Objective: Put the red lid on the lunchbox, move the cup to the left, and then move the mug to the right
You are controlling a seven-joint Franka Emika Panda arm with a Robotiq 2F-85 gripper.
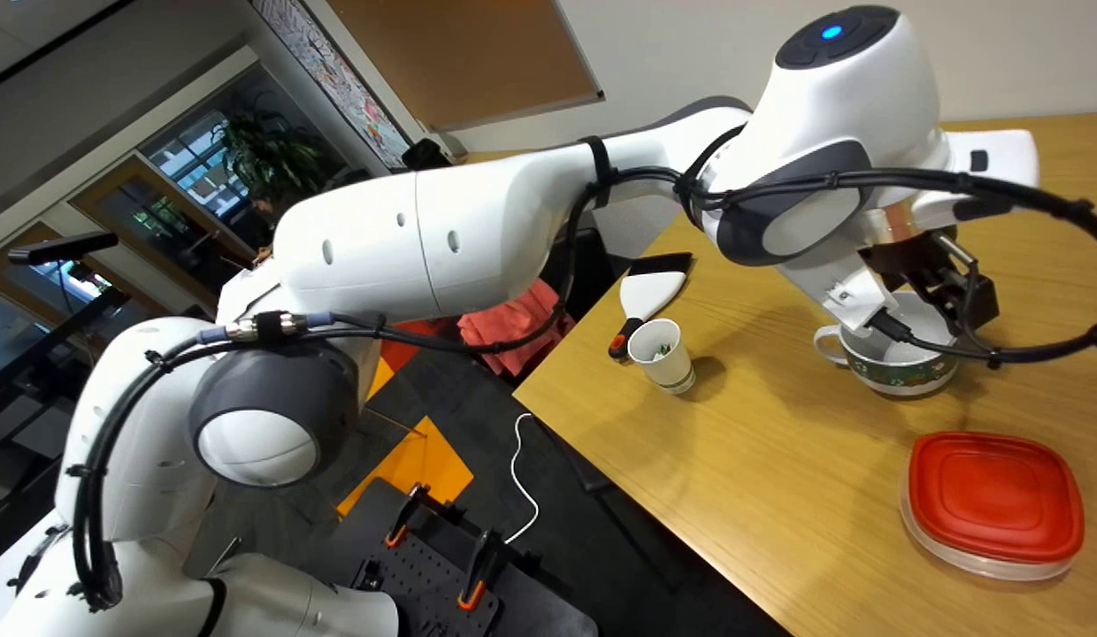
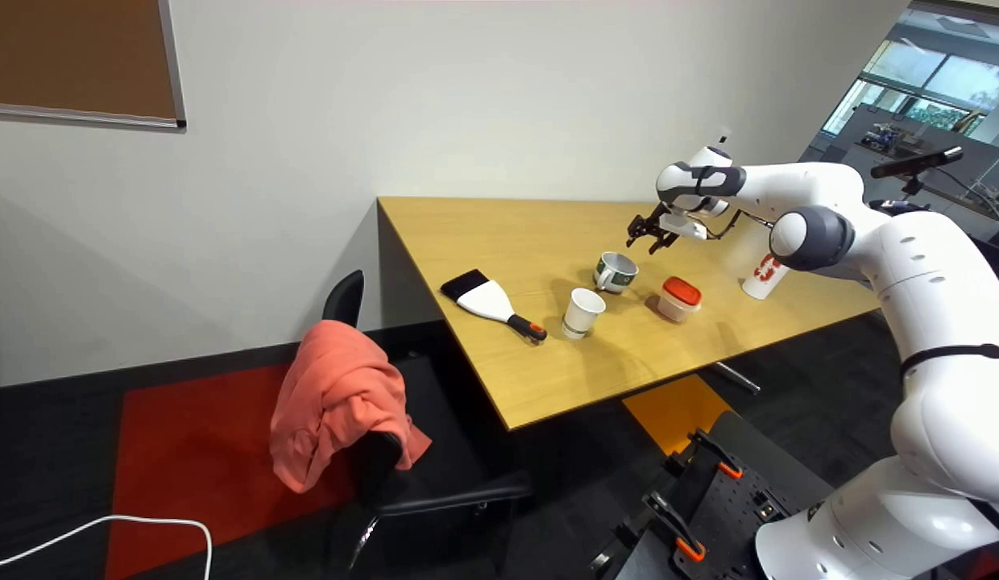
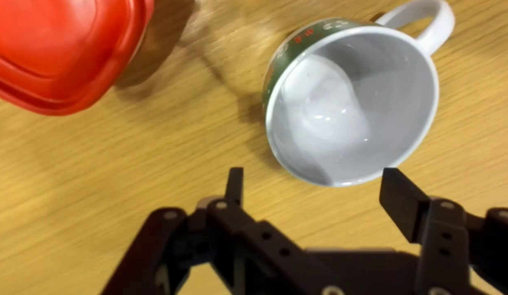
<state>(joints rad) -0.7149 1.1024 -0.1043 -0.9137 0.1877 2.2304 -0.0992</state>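
- You hold the gripper point(image 3: 313, 179) above and just beside the mug point(image 3: 354, 106), its jaws spread wide with nothing clasped; no contact shows.
- That spread probably leaves room for one side of the mug to slip between the jaws, since the whole mug looks too broad to straddle.
- The mug stands upright on the table point(image 2: 507, 229), roughly between the cup point(image 2: 582, 316) and the lunchbox point(image 2: 675, 308), handle turned toward the cup and away from the gripper, so its rim is probably your easiest hold.
- The red lid point(image 1: 995, 495) lies flat over the lunchbox, so that step looks done; whether it's pressed tight, you can't tell.
- The cup stands upright, well apart from the lunchbox and just beside a brush-like tool point(image 2: 487, 299), toward the table's end; that spot fits a cup already set to the left, which would leave only the mug.
- The lunchbox sits near the mug on the right, so carrying the mug clear seems safer than sliding it.
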